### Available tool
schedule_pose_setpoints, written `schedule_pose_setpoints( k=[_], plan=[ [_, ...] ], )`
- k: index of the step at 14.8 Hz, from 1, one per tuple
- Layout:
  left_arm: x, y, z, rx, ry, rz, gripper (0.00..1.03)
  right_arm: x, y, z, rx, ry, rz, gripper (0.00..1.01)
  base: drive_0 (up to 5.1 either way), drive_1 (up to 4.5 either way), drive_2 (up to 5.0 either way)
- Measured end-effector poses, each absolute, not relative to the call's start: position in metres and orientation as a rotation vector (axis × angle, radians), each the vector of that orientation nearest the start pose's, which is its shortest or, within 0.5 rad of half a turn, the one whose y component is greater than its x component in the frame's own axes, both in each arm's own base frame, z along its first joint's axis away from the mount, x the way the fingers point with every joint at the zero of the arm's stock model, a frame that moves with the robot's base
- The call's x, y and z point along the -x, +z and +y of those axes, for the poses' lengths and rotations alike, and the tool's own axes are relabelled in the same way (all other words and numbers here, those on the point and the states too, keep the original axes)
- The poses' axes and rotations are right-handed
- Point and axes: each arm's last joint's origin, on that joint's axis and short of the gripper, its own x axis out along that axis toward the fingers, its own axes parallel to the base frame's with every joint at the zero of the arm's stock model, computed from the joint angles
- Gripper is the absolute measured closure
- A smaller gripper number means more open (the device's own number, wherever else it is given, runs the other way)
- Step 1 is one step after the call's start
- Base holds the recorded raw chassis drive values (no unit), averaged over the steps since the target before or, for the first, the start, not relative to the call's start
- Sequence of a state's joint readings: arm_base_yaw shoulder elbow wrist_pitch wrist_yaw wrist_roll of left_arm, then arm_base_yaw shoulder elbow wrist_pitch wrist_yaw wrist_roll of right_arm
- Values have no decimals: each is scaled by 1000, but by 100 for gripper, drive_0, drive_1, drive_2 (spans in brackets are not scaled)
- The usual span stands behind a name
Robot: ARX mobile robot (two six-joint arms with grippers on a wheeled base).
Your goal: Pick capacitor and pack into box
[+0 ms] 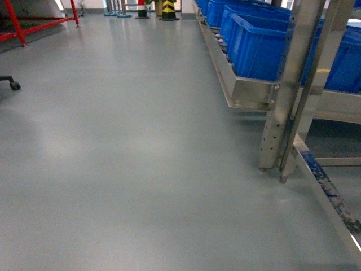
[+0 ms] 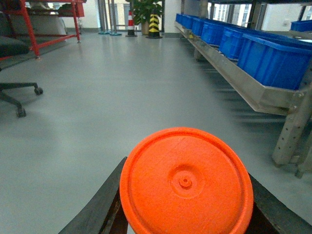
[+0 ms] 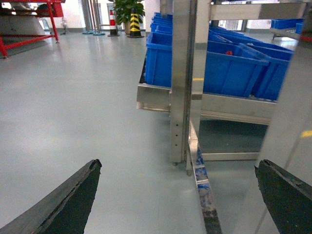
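Grey floor [image 1: 113, 169], smooth and faintly glossy, fills nearly all of the head view; neither gripper shows here. Along the right runs a steel rack [image 1: 282, 90] with perforated uprights, carrying a row of blue plastic bins [image 1: 256, 45]. Far back stand a red metal frame [image 1: 22, 25] and a yellow-and-black striped post [image 1: 168, 9]; one chair caster [image 1: 14, 86] pokes in at the left edge.

From the left wrist, one capacitor [image 2: 185, 183] sits between the two dark fingers of the left gripper [image 2: 185, 214] — a round orange disc with fine concentric ridges and a small raised centre, clamped at both sides. Ahead of the jaws lie open floor, a black chair base [image 2: 19, 97] to the left, the bin row on its steel shelf to the right, and a potted plant [image 2: 144, 9] far off.

From the right wrist, the right gripper [image 3: 180, 204] has its two rough black fingers [image 3: 68, 200] spread wide, nothing between them. Straight ahead of the gap stands a steel upright, with blue bins behind it — several, the exact count unclear. No pink box appears in any view.
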State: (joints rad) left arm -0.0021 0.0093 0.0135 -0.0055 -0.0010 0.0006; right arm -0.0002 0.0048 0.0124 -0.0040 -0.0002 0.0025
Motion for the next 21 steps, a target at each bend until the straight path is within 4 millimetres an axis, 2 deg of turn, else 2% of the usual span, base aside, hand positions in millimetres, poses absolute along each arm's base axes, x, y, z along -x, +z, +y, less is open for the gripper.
schedule_pose_setpoints(
  k=[21],
  plan=[
    [-97,167,0,-1,-2,3,58,-97,167,0,-2,0,-2,3,-503,243,243]
  ],
)
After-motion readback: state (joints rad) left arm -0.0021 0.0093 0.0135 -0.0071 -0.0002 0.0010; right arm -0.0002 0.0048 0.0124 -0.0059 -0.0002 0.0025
